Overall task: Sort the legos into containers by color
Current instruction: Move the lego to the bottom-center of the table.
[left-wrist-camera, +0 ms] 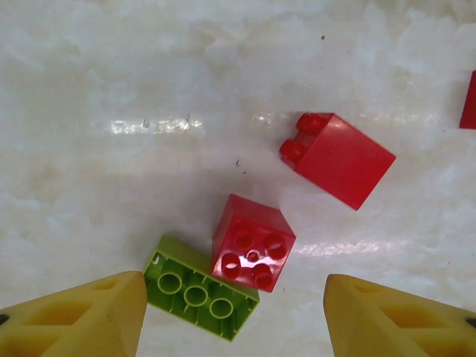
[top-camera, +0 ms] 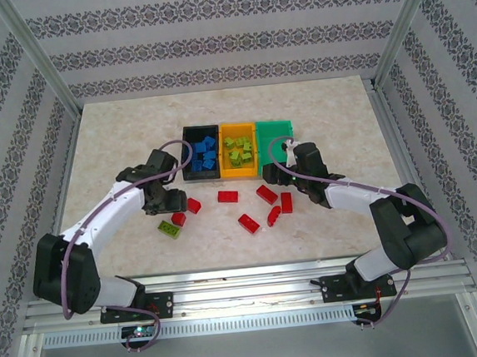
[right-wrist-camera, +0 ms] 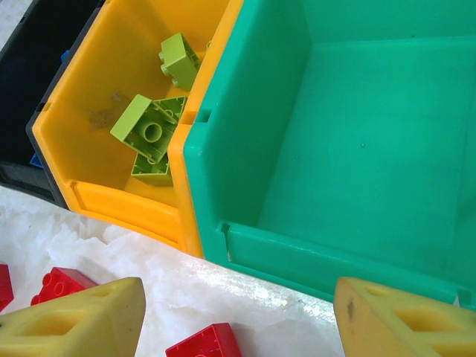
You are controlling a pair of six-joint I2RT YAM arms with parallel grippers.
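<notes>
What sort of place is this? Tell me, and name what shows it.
Probably a robot test cell: an aluminium frame boxes in the marble-patterned table, patterned backdrop panels wall it, and the left arm and right arm are bolted to a mounting rail at the near edge.

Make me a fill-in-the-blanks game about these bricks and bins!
The bricks in the black bin are ___.
The lime bricks lie in the ___ bin.
The green bin is ___.
One loose lime brick sits beside a ___ brick.
Missing words: blue, orange-yellow, empty, red.
</notes>
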